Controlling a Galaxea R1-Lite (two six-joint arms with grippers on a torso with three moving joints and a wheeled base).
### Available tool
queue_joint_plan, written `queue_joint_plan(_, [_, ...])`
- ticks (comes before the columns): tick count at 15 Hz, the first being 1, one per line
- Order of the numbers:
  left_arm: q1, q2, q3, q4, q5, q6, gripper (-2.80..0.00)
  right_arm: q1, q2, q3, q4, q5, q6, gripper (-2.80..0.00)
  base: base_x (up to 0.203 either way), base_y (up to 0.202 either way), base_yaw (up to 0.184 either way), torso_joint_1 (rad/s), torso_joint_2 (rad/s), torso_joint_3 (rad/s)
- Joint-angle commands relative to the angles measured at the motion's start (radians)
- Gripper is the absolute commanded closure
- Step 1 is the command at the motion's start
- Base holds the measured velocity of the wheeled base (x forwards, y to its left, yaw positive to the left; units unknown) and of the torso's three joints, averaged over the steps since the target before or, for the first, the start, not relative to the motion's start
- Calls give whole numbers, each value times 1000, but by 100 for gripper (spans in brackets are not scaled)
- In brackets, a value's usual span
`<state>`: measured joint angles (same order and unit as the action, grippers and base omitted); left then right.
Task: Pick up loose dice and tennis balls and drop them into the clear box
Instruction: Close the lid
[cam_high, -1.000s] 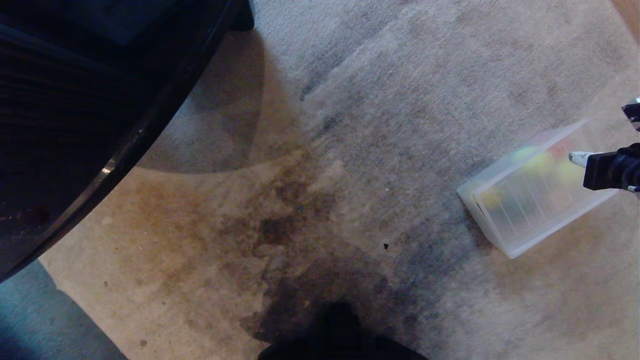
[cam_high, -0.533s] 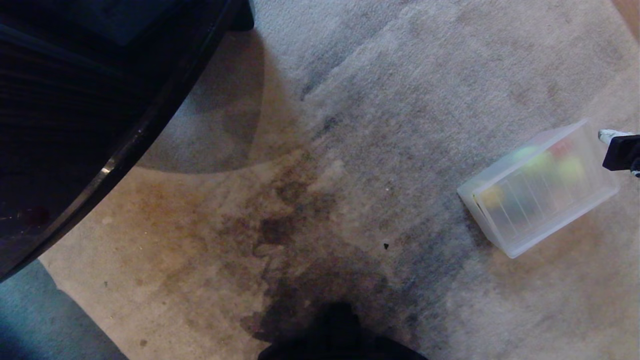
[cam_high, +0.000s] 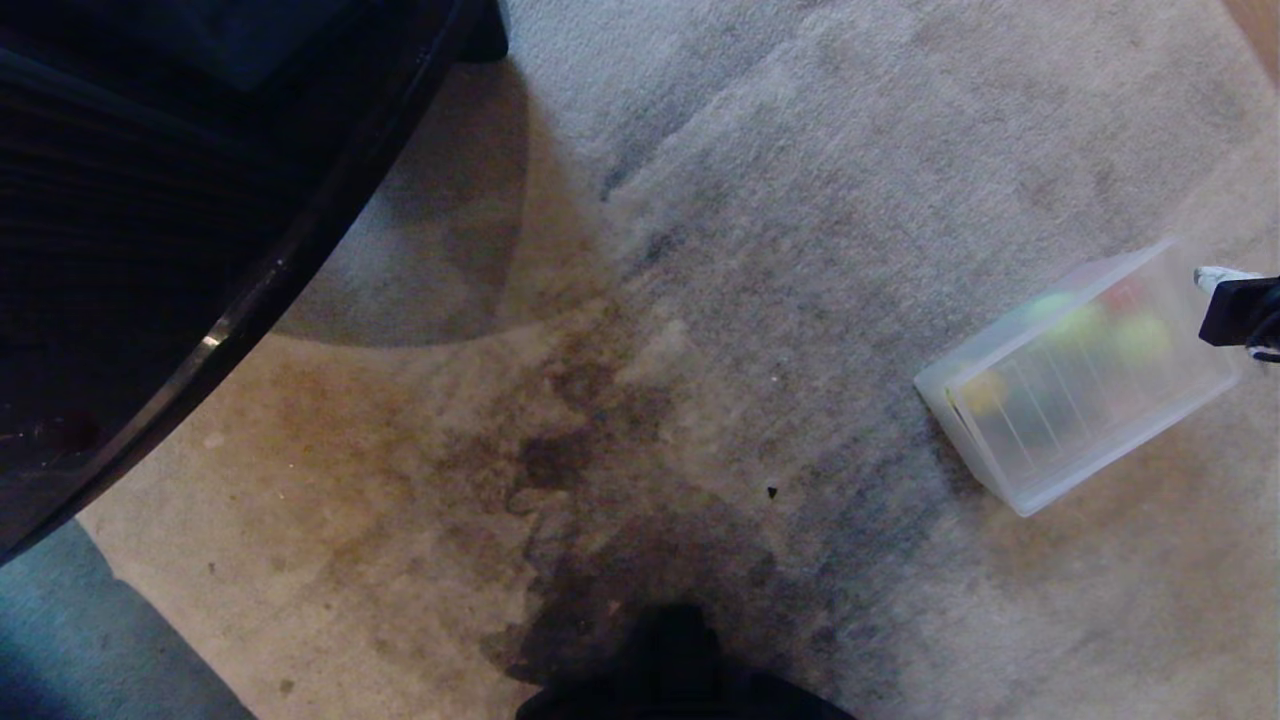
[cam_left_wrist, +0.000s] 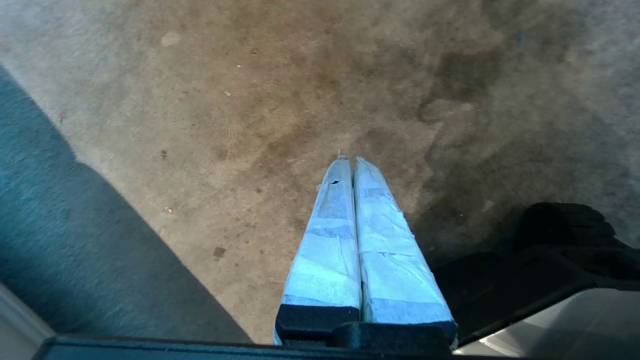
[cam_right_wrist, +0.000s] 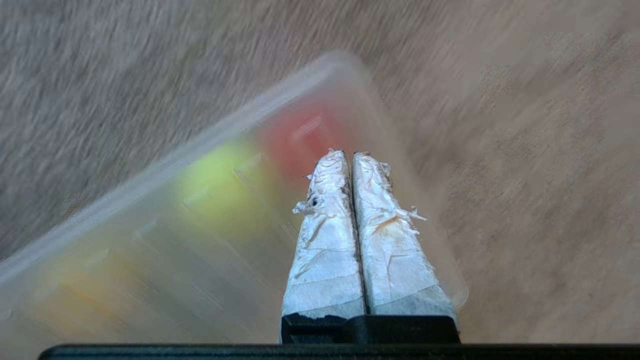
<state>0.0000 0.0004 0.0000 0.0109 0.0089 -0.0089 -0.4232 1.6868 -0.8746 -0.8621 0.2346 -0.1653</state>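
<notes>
Box (cam_high: 1085, 470) at four o'clock on carpet (cam_high: 700, 250), lidded, balls and dice blurred inside, likely light, slick, flexing: best taken by rim; right claw (cam_high: 1206, 277) together, empty, at its two-o'clock corner; left claw (cam_left_wrist: 348, 162) together, parked.

Right claw (cam_high: 1208, 275) (shut) pulled back off clear box (cam_high: 1080, 375) twd its far corner.
</notes>
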Motion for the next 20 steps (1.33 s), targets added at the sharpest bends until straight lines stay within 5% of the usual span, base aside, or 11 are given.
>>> queue_joint_plan(1, [0, 1, 2, -2, 0, 0, 0, -2, 45, -13, -32, 0, -2, 0, 0, 0, 0, 0, 0, 0])
queue_joint_plan(20, [0, 1, 2, -2, 0, 0, 0, 6, 152, 11, -95, 3, -8, 0, 0, 0, 0, 0, 0, 0])
